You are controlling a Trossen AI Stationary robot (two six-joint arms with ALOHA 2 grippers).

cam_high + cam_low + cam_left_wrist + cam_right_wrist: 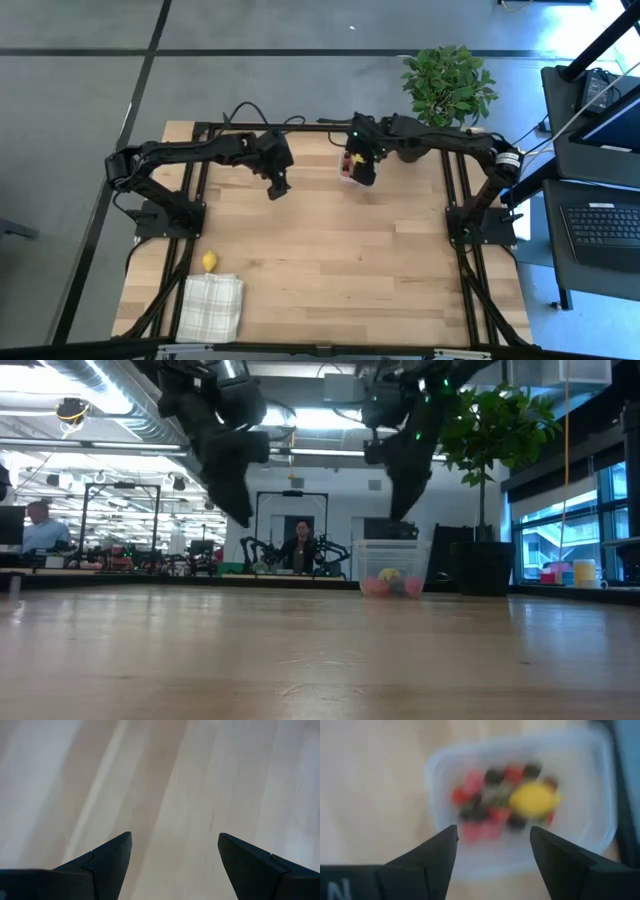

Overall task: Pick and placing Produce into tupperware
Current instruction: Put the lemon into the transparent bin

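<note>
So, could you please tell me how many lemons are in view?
2: one lemon lies among the berries inside the tupperware; the other sits on the table beside the checked cloth. None seems hidden.

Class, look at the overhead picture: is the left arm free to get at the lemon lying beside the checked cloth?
Probably yes. The lemon lies in the open on the table, just beside the cloth, with nothing over it. The left pincer is open and empty, hovering above bare wood on the lemon's side of the table.
</note>
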